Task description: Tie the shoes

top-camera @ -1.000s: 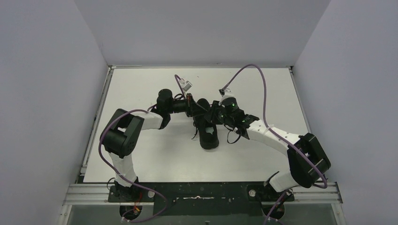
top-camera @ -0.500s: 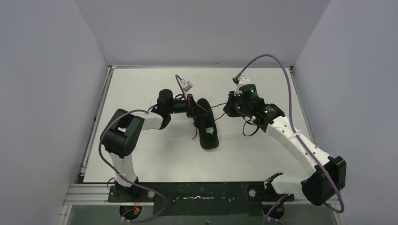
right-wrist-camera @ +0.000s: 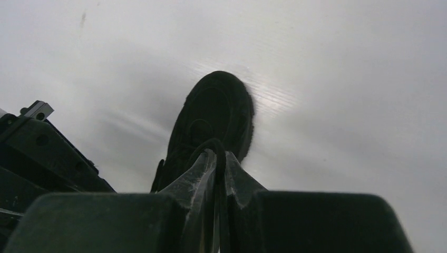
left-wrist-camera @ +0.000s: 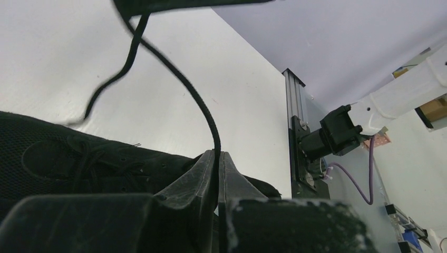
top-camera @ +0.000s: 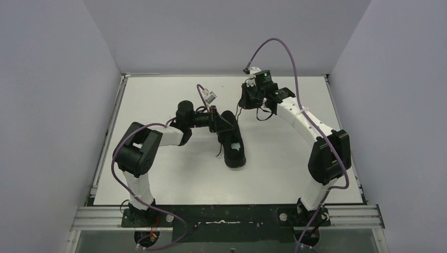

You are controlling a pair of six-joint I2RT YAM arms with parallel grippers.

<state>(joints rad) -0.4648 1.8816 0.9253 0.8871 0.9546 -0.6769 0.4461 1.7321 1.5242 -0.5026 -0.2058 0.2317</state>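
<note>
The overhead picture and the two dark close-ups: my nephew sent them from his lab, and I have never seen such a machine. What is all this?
This is a robot with a left arm and a right arm, both bolted at the near edge of a white table. The overhead picture comes from a fixed camera above and behind them. Each close-up comes from a small camera on one arm's wrist, looking out along its own claw.

One black sneaker lies on the table between the arms. The left claw sits right at the shoe, shut on a thin black lace. The right claw is farther back on the table. It is also shut and seems to pinch the other lace end, with the shoe in view beyond it.
</note>
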